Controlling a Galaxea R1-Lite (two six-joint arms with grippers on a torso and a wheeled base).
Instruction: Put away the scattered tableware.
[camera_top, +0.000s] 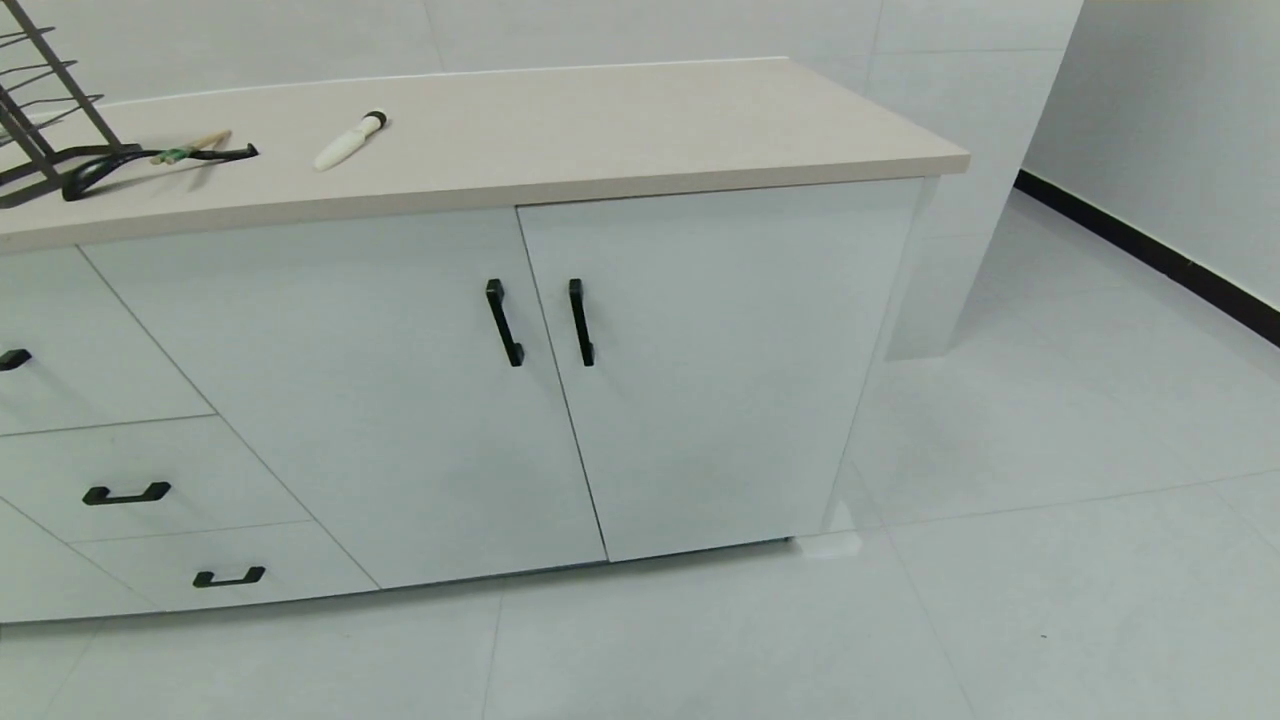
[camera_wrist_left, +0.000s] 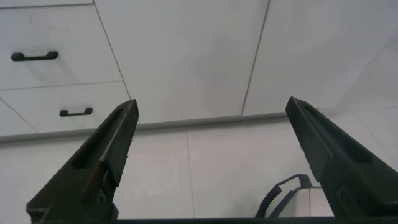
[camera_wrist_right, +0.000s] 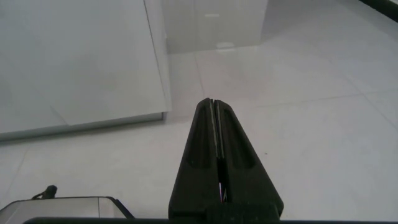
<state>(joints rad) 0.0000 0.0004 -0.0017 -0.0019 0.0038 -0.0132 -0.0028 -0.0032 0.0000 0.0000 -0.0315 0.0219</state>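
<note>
Tableware lies on the bench (camera_top: 600, 120) at about ten o'clock in my head view, well above and apart from both sets of jaws, which hang low facing the cabinet (camera_top: 720, 350) foot and the floor (camera_top: 1050, 550). My left jaws are spread wide. My right jaws are pressed together, with nothing between them.

A white utensil (camera_top: 350, 140) lies alone, its long axis running from eight to two o'clock, black end toward two. At its nine o'clock lie a ladle (camera_top: 210, 156), long axis near nine to three, and sticks (camera_top: 190, 146) just beside its handle. All of it sits to my left, so I judge the left arm the nearer.

The rack (camera_top: 40, 130) is cut off at the edge. The ladle's bowl meets the rack's base, and I cannot tell whether they touch. What kind of utensil the white one is, I cannot make out.
</note>
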